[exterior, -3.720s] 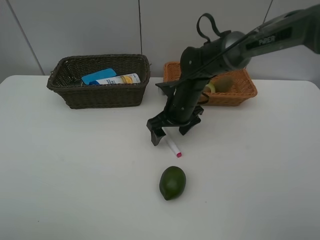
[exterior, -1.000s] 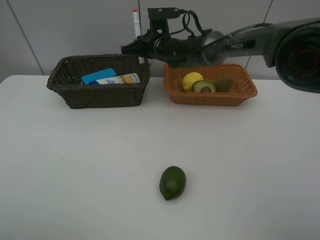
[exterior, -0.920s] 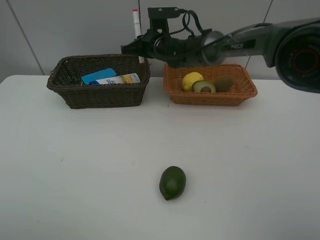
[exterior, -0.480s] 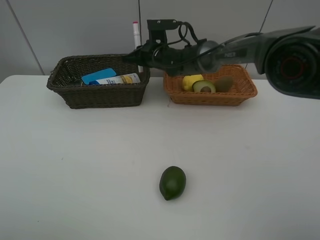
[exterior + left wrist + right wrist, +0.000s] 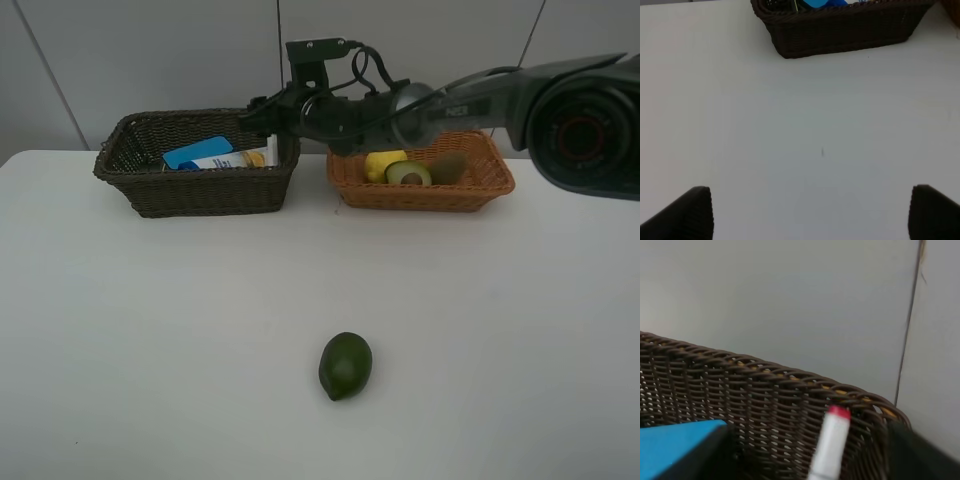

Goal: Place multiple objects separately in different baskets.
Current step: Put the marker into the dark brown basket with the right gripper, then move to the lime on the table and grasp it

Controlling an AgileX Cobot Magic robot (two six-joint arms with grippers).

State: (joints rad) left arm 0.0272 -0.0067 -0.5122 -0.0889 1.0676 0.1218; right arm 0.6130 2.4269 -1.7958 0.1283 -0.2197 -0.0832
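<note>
White tabletop (image 5: 150, 330) carrying two rectangular wicker baskets side by side at the far edge: a dark brown, deeper basket (image 5: 200, 185) on the left and an orange-tan, shallower basket (image 5: 440, 190) on the right. Right arm reaches across from the right, its pincer (image 5: 262, 118) hanging over the right-hand end of the dark basket. Jaws stand apart in the right wrist view, dark blurred fingers (image 5: 715, 452) flanking a pink-tipped white marker (image 5: 829, 442); marker stands nearly upright against the inner wall of the dark basket (image 5: 765, 405), pink tip up, below the rim, with space between it and each finger. In the high view only a white sliver of the marker (image 5: 272, 152) shows inside that basket corner. Also in the dark basket: a blue-capped white bottle (image 5: 225, 157) lying flat. Orange-tan basket holds a yellow lemon (image 5: 378, 165), a halved avocado (image 5: 407, 173) cut face up, and a brown kiwi (image 5: 449, 167), close together. A whole green avocado (image 5: 345, 366) lies alone on the near tabletop, well apart from both baskets. Left pincer (image 5: 810, 212) hovers over bare tabletop near the dark basket (image 5: 840, 35), jaws spread wide, grasping nothing.
</note>
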